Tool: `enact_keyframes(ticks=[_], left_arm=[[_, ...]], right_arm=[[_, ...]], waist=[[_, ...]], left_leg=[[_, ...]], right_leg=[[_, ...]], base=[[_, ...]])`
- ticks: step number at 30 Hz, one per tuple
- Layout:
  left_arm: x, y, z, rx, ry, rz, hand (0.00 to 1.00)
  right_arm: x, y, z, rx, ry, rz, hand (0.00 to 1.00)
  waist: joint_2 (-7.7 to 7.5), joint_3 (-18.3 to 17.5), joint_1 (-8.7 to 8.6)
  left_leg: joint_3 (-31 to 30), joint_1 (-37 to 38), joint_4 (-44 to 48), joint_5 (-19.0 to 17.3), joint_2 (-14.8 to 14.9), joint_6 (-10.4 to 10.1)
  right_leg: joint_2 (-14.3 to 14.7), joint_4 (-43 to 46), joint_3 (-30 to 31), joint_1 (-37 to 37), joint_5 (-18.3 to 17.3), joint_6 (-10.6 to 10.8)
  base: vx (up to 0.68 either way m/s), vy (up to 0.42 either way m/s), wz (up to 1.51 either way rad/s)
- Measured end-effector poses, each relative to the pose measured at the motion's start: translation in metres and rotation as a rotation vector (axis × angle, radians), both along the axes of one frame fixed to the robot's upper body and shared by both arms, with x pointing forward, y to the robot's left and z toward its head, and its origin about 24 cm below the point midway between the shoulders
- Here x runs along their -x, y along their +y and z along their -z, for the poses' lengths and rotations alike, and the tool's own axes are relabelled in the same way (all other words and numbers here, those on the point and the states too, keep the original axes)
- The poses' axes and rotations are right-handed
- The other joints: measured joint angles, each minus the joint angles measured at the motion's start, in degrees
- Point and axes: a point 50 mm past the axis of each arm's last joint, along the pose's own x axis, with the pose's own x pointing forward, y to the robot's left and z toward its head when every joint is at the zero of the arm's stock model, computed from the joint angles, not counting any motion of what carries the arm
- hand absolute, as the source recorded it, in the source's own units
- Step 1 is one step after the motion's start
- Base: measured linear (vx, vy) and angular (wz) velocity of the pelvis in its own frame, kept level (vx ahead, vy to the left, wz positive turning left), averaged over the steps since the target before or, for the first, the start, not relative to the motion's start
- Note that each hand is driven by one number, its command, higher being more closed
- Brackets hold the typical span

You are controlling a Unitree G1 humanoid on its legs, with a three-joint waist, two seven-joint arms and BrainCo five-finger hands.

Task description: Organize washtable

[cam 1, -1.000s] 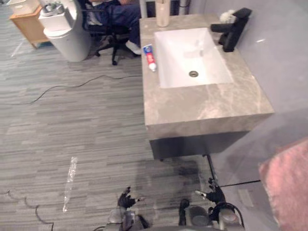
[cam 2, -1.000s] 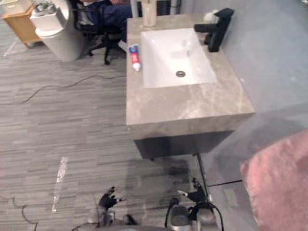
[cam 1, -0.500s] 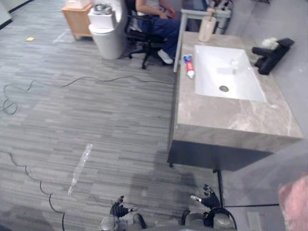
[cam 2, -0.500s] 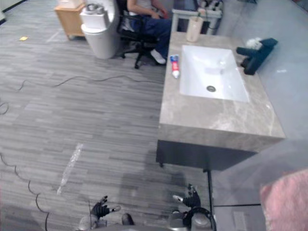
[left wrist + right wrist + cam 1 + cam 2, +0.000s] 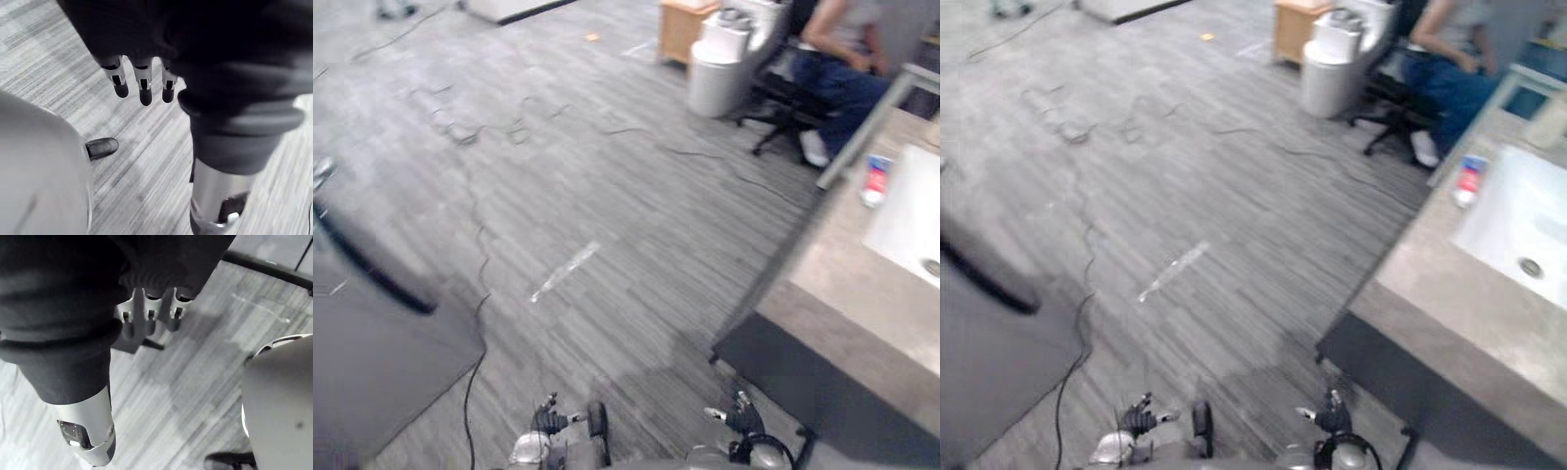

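The washtable [image 5: 1449,318], a grey marble counter on a dark base, stands at the right edge of the eye views. Set into it is a white sink [image 5: 1528,230]. A red, white and blue toothpaste tube [image 5: 1469,180] lies on the counter beside the sink's far corner. My left hand [image 5: 548,423] and right hand [image 5: 740,419] hang low over the floor, well short of the counter. In the left wrist view the left hand's fingers [image 5: 142,88] hang straight and hold nothing. The right hand's fingers [image 5: 149,316] are likewise straight and empty.
A person [image 5: 1445,64] sits on a black chair beyond the counter, next to a white bin [image 5: 1327,64] and a wooden cabinet [image 5: 1295,22]. A clear plastic strip [image 5: 1173,271] lies on the grey floor. A dark grey panel [image 5: 989,338] stands at the near left.
The camera has swung left: the washtable has slid to the right edge and more floor shows. Both hands still hang low and empty.
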Motion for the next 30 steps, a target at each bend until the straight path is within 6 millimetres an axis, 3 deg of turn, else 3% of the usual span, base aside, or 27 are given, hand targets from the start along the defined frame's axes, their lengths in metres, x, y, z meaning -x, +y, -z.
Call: enact_keyframes(ticks=[2,5,7,9,10,12,13,15,17,18,19,21,22,23,24,25,26,27,29,30], left_arm=[[-0.001,0.004,-0.001,-0.004,-0.01,-0.022,0.0],[-0.001,0.012,-0.003,-0.017,-0.014,-0.03,0.0],[-0.001,0.01,-0.002,-0.011,-0.012,-0.031,0.0],[0.0,0.007,-0.002,-0.004,-0.008,-0.028,0.0],[-0.002,0.005,-0.002,-0.002,-0.01,-0.024,0.0],[0.0,0.007,-0.001,-0.008,-0.004,-0.028,0.0],[0.001,0.006,-0.001,-0.007,0.0,-0.027,0.0],[0.002,0.004,0.0,0.0,0.007,-0.028,0.0],[-0.001,0.0,0.0,0.01,0.003,-0.021,0.0],[-0.003,-0.002,0.0,0.014,0.001,-0.016,0.0],[-0.001,-0.004,0.001,0.021,0.004,-0.022,0.0],[0.001,-0.007,0.002,0.041,0.003,-0.048,0.0],[0.002,-0.007,0.0,0.052,-0.016,-0.088,0.0],[0.003,-0.007,-0.001,0.058,-0.028,-0.11,0.0],[0.004,-0.013,-0.001,0.086,-0.046,-0.163,0.0],[0.006,-0.015,-0.002,0.091,-0.05,-0.169,0.0],[0.006,-0.013,-0.002,0.096,-0.055,-0.189,0.0],[0.004,-0.011,-0.004,0.092,-0.069,-0.197,0.0],[-0.002,-0.009,-0.008,0.091,-0.1,-0.19,0.0],[-0.005,-0.007,-0.01,0.085,-0.117,-0.188,0.0]], right_arm=[[0.0,0.001,0.001,-0.002,0.015,-0.004,0.0],[-0.006,0.013,0.0,-0.033,0.002,-0.007,0.0],[-0.009,0.015,-0.001,-0.042,-0.006,-0.006,0.0],[-0.011,0.01,-0.003,-0.033,-0.023,0.009,0.0],[-0.012,0.006,-0.004,-0.023,-0.034,0.01,0.0],[-0.011,0.005,-0.006,-0.02,-0.046,0.011,0.0],[-0.014,0.004,-0.008,-0.018,-0.065,0.011,0.0],[-0.019,0.003,-0.01,-0.024,-0.091,0.019,0.0],[-0.024,0.002,-0.013,-0.029,-0.109,0.026,0.0],[-0.025,0.001,-0.013,-0.03,-0.115,0.031,0.0],[-0.028,-0.001,-0.015,-0.032,-0.135,0.043,0.0],[-0.022,-0.003,-0.014,-0.034,-0.125,0.068,0.0],[-0.015,-0.002,-0.013,-0.036,-0.12,0.08,0.0],[-0.011,-0.002,-0.013,-0.034,-0.119,0.087,0.0],[-0.018,-0.01,-0.019,-0.011,-0.146,0.076,0.0],[-0.017,-0.011,-0.019,-0.002,-0.14,0.049,0.0],[-0.018,-0.013,-0.019,0.003,-0.138,0.048,0.0],[-0.012,-0.012,-0.014,-0.007,-0.099,0.063,0.0],[-0.011,-0.005,-0.012,-0.019,-0.086,0.057,0.0],[-0.014,-0.003,-0.013,-0.022,-0.092,0.06,0.0]], waist=[[-0.04,0.09,1.58],[-0.86,0.52,1.93],[-0.44,1.24,1.77],[0.68,2.19,1.32],[0.7,2.43,1.29],[1.01,2.6,1.29],[1.15,2.66,1.01],[1.52,2.96,0.14],[2.08,3.18,-0.73],[2.15,3.22,-0.99],[2.75,3.42,-2.14],[2.73,3.28,-2.29],[1.78,2.75,-2.68],[1.08,2.38,-3.19],[5.36,2.65,-2.01],[8.13,3.47,0.1],[8.38,3.86,0.58],[6.93,4.35,1.81],[6.07,4.4,2.58],[5.49,4.7,2.86]], left_leg=[[-0.45,0.17,-0.69,-0.48,-0.36,0.79],[-0.28,1.79,-1.34,-3.1,-1.65,2.45],[-0.4,4.36,-0.78,-6.43,-3.09,4.26],[-1.63,6.62,-0.19,-8.6,-3.55,5.02],[-2.52,8.22,0.8,-10.49,-3.56,5.76],[-3.57,10.83,1.01,-12.43,-3.41,6.34],[-3.86,11.93,1.04,-13.71,-3.39,6.38],[-4.22,13.97,0.64,-15.16,-3.47,5.63],[-4.95,16.43,-0.27,-16.4,-3.84,4.19],[-5.55,17.17,-0.55,-16.8,-3.97,3.57],[-6.62,19.5,-0.48,-18.47,-3.53,0.79],[-6.55,20.41,5.38,-19.62,-4.01,-0.45],[-3.35,17.19,18.0,-21.83,-4.93,-3.16],[-0.84,14.07,27.71,-22.04,-5.14,-2.88],[3.27,6.3,47.84,-17.61,1.6,-1.85],[6.01,1.99,61.61,-19.45,8.21,-0.45],[6.33,0.6,64.76,-21.08,10.11,-0.33],[6.32,-2.01,65.4,-23.34,12.22,-0.85],[4.93,-6.37,58.15,-24.96,13.66,-1.46],[3.19,-9.26,50.38,-24.97,12.86,-1.49]], right_leg=[[-0.28,-0.02,2.23,-0.45,2.7,0.65],[-1.09,2.58,5.74,-0.73,6.25,1.55],[-3.71,18.68,9.81,-7.25,7.72,1.34],[-4.35,32.11,12.7,-12.91,9.49,-2.27],[-2.28,40.61,14.38,-16.34,4.8,-3.86],[1.52,45.77,13.47,-21.22,-0.97,-4.45],[3.58,44.0,11.39,-24.64,-3.34,-5.53],[5.67,35.98,5.07,-28.5,-3.85,-6.72],[8.1,21.67,-1.66,-30.89,-0.59,-8.76],[9.08,20.02,-1.5,-31.55,0.21,-9.17],[11.03,19.1,-1.48,-31.76,1.47,-11.24],[12.54,17.43,-4.11,-28.66,4.39,-15.62],[13.52,12.96,-4.79,-24.07,9.03,-18.38],[14.0,9.8,-5.26,-21.27,7.33,-20.66],[17.24,6.66,-2.57,-16.97,6.71,-20.53],[20.21,5.77,1.54,-12.82,4.47,-20.58],[20.77,5.63,3.31,-10.68,3.61,-20.45],[20.69,5.13,6.62,-6.67,2.47,-19.41],[19.94,3.19,12.29,-2.18,2.1,-18.8],[18.66,2.2,16.12,-0.05,1.71,-18.15]], base=[[0.16,0.093,0.22],[0.24,0.169,-0.06],[0.21,0.159,-0.14],[0.19,0.112,0.2],[0.29,0.147,0.34],[0.32,0.158,0.24],[0.42,0.166,0.18],[0.42,0.119,0.17],[0.47,0.059,0.29],[0.54,0.038,0.56],[0.64,0.021,0.76],[0.71,-0.016,0.82],[0.59,-0.066,0.69],[0.7,-0.096,0.23],[0.79,-0.035,-0.82],[0.78,0.0,-1.31],[0.79,0.041,-1.53],[0.52,0.024,-1.25],[0.61,0.115,-1.4],[0.57,0.211,-1.64]])
